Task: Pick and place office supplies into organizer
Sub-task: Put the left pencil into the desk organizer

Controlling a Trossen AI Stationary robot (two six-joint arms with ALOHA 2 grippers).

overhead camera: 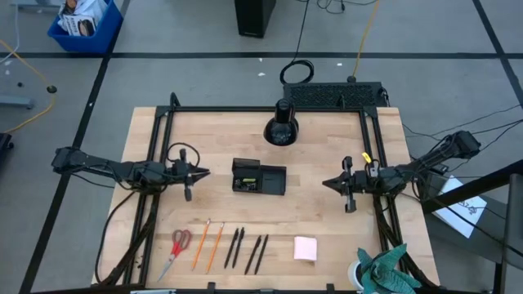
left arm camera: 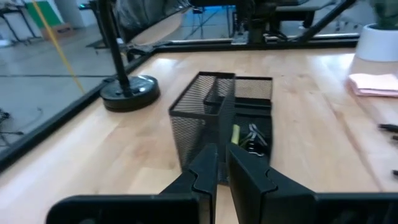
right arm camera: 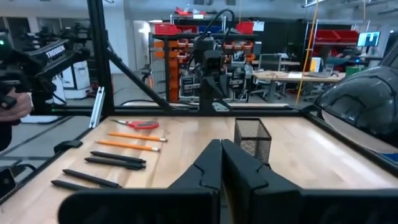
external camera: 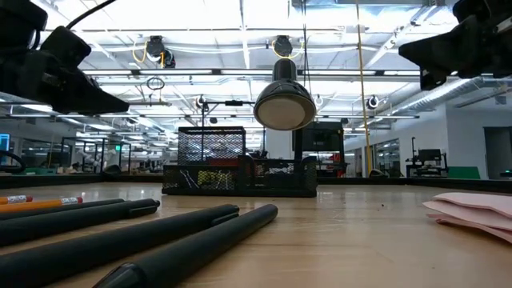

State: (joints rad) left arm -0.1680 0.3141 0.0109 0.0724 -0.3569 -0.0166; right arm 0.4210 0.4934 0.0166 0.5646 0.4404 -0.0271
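reading "trossen" in white on a dark arm part (right arm camera: 55, 51) is all the writing legible. both grippers hang empty: left gripper (overhead camera: 205, 173) with fingers nearly together, right gripper (overhead camera: 326, 184) shut, with the organizer (overhead camera: 259, 177) mid-table between them, bare wood on either side. scissors (overhead camera: 177, 248), pencils (overhead camera: 207, 244), pens (overhead camera: 247, 249) and pink pad (overhead camera: 306, 247) line the near edge.

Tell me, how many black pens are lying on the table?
4, in a row along the table's near edge, between the orange pencils and the pink sticky-note pad: one pair beside the pencils, another pair nearer the pad. None seems hidden.
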